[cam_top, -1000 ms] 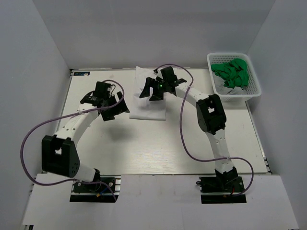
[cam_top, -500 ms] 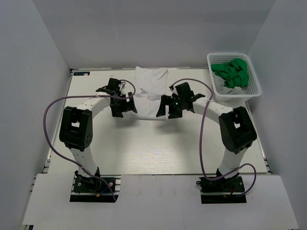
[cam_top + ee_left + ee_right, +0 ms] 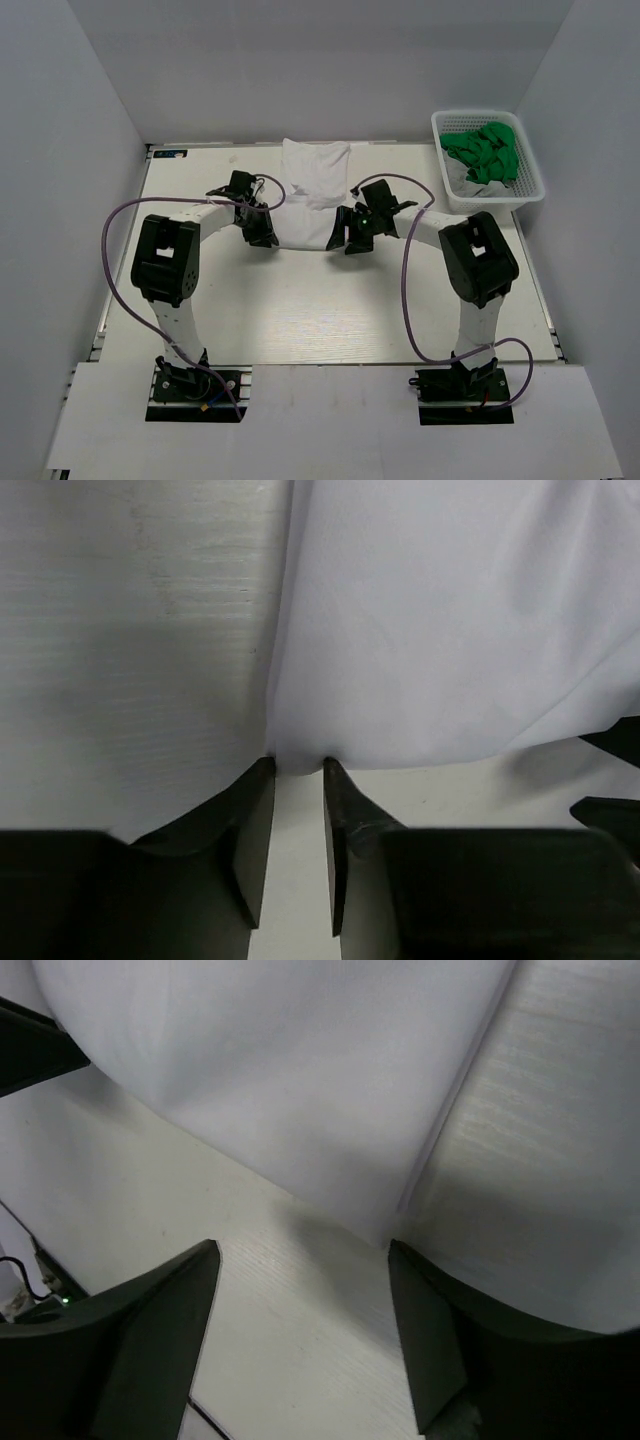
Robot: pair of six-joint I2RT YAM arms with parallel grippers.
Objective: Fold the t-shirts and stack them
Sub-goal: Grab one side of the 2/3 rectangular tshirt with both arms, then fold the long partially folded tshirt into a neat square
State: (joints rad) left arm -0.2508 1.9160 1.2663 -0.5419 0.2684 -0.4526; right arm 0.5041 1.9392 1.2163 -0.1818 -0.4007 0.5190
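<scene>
White walls close round a pale tabletop [image 3: 300, 300], and at its far middle lies the white t-shirt [image 3: 315, 185], flat and drawn into a narrow strip with no sleeve sticking out, so the side folds look done and a first lengthwise fold is already made. At its near left corner sits the left gripper [image 3: 260, 230]. The wrist view shows its fingers only narrowly apart, tips right at the hem corner, with a slit of tabletop visible between them, so the cloth does not look pinched yet. At the near right corner hangs the right gripper [image 3: 342, 232], fingers spread wide over the hem and holding nothing. Both seem set to take the near edge and carry it toward the collar. Well apart, at the far right, the green t-shirts [image 3: 485, 152] lie crumpled in a heap inside a white basket [image 3: 490, 200], none of them folded. By my reckoning the task is early: one shirt partway folded, no stack begun, and the green ones untouched.
</scene>
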